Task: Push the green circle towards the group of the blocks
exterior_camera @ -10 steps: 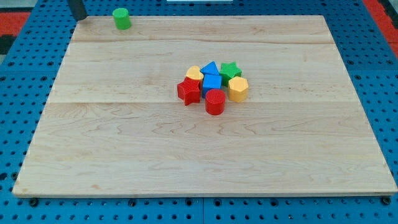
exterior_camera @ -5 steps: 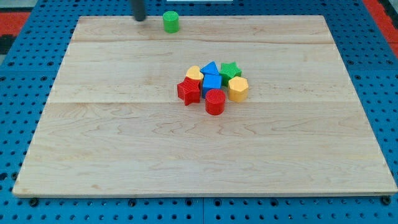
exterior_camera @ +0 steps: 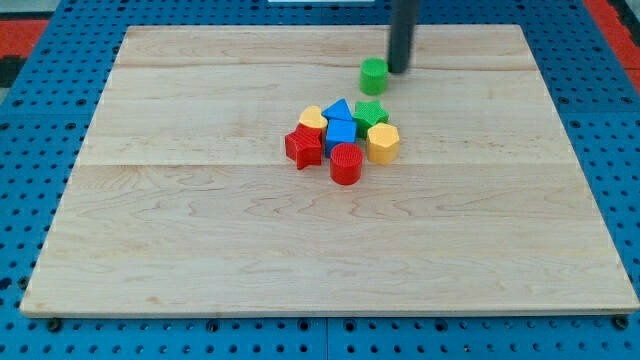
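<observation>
The green circle (exterior_camera: 373, 75) stands on the wooden board (exterior_camera: 200, 230), a short way above the group of blocks. My tip (exterior_camera: 398, 70) is just to the right of the green circle, close to it or touching it. The group sits near the board's middle: a yellow heart (exterior_camera: 312, 117), a blue triangle (exterior_camera: 339, 110), a green star (exterior_camera: 371, 112), a blue block (exterior_camera: 340, 133), a yellow hexagon (exterior_camera: 383, 143), a red star (exterior_camera: 303, 146) and a red cylinder (exterior_camera: 346, 163).
The board lies on a blue pegboard surface (exterior_camera: 30, 200). Red areas show at the view's top corners (exterior_camera: 20, 30).
The green circle has moved from the board's top left edge rightwards and down, to just above the group. My tip has moved right with it, from the circle's left to its right.
</observation>
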